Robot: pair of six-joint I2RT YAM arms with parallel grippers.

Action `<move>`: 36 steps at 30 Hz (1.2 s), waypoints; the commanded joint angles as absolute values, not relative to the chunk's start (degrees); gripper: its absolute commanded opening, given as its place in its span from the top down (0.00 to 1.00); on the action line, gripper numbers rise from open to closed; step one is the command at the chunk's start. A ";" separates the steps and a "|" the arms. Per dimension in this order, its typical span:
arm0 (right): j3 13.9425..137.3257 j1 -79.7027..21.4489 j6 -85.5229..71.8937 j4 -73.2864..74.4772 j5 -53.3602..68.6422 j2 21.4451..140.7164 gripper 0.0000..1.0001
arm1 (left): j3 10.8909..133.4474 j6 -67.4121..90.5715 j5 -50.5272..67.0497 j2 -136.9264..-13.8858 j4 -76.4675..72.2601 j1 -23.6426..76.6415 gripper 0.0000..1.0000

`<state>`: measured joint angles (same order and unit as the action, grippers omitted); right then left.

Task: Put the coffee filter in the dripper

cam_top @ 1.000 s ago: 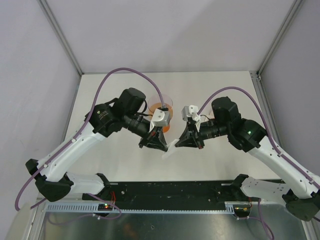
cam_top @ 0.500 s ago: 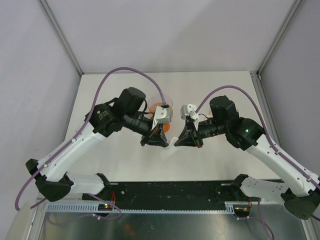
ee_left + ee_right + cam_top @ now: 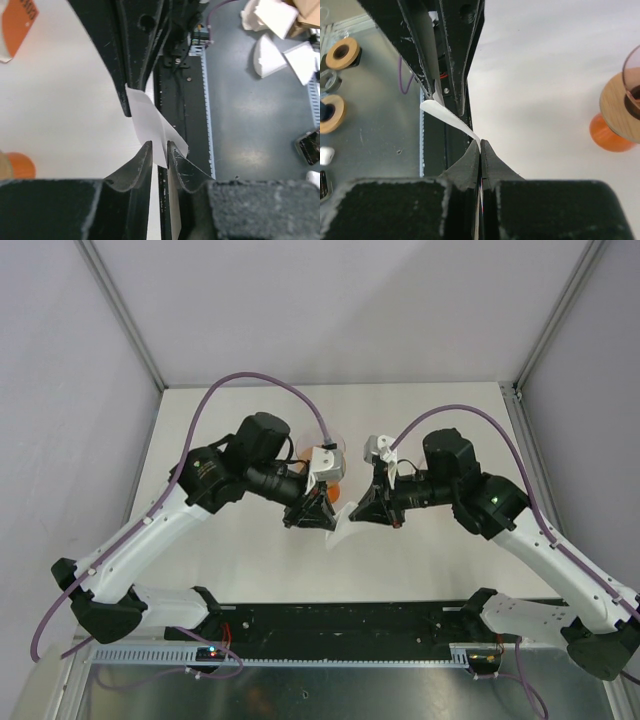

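White table (image 3: 450,550) is seen under both grippers. Nearest, the filter (image 3: 340,527) is held aloft, pinched by the closed right gripper (image 3: 358,517). The left gripper (image 3: 322,520) is slightly parted around it. Beyond, the dripper (image 3: 632,75) is half hidden by the left wrist, over an orange cup (image 3: 610,136).

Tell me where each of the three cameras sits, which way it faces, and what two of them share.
Top external: overhead behind the robot, looking down on the table; left arm and right arm show.
Left wrist: on the left arm, looking along the left gripper at the right gripper; own fingers show.
Right wrist: mirrored, along the right gripper; own fingers show, dripper at right.
Shared: both wrist views see the coffee filter.
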<state>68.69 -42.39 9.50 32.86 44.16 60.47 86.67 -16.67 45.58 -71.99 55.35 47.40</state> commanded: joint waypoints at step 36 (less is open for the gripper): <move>69.43 -41.08 -0.78 26.72 33.22 61.32 0.62 | 84.51 -7.69 44.82 -71.28 46.94 40.07 1.00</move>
